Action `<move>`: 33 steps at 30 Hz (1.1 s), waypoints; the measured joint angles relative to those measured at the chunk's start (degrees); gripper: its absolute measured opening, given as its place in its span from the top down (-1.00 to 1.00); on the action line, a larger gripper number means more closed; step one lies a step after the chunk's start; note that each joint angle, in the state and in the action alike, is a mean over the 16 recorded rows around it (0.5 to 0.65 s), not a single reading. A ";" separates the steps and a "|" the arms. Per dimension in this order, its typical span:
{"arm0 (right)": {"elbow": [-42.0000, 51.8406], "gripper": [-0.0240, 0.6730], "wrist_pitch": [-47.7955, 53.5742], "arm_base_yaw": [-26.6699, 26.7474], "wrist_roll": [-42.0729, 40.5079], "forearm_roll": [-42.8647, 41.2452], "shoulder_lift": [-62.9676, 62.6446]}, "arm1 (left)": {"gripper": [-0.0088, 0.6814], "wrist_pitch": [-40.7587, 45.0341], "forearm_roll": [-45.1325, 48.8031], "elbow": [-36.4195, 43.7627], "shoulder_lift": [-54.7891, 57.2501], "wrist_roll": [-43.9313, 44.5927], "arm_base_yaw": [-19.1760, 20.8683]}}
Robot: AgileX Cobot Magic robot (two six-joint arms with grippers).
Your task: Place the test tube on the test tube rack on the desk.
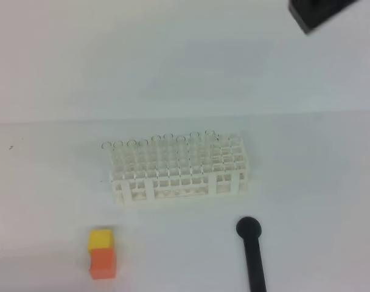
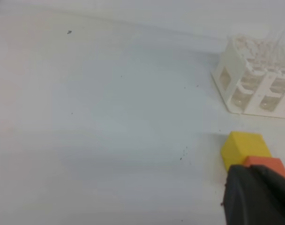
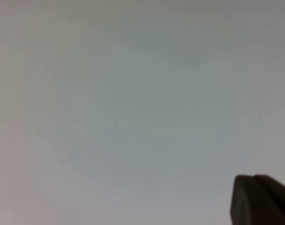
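Note:
The white lattice test tube rack (image 1: 179, 171) stands in the middle of the white desk (image 1: 51, 182). Clear test tubes (image 1: 181, 139) stand upright in its back rows, and only their rims show plainly. In the left wrist view the rack (image 2: 255, 79) is at the upper right. My left gripper (image 2: 257, 197) is shut at the lower right with nothing in it, just in front of the yellow-and-orange block (image 2: 248, 150). My right gripper (image 3: 259, 199) is shut and empty over a blank grey surface, with no tube in that view.
A yellow-and-orange block (image 1: 102, 252) lies left of the rack's front. A black rod with a round head (image 1: 252, 255) lies right of it, running off the bottom edge. A black machine part (image 1: 319, 12) juts in at the top right corner.

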 joint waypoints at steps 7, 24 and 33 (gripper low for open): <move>0.29 0.93 21.02 -2.53 -0.24 -8.77 -7.49 | 0.98 0.06 0.00 0.00 0.00 0.00 0.00; 24.04 0.93 41.42 -20.73 -0.25 -6.09 -34.34 | 0.98 0.02 0.00 0.00 0.01 0.00 0.00; 40.91 0.93 42.63 -37.81 -0.25 2.42 -52.48 | 0.98 -0.06 0.00 0.00 0.02 0.00 0.00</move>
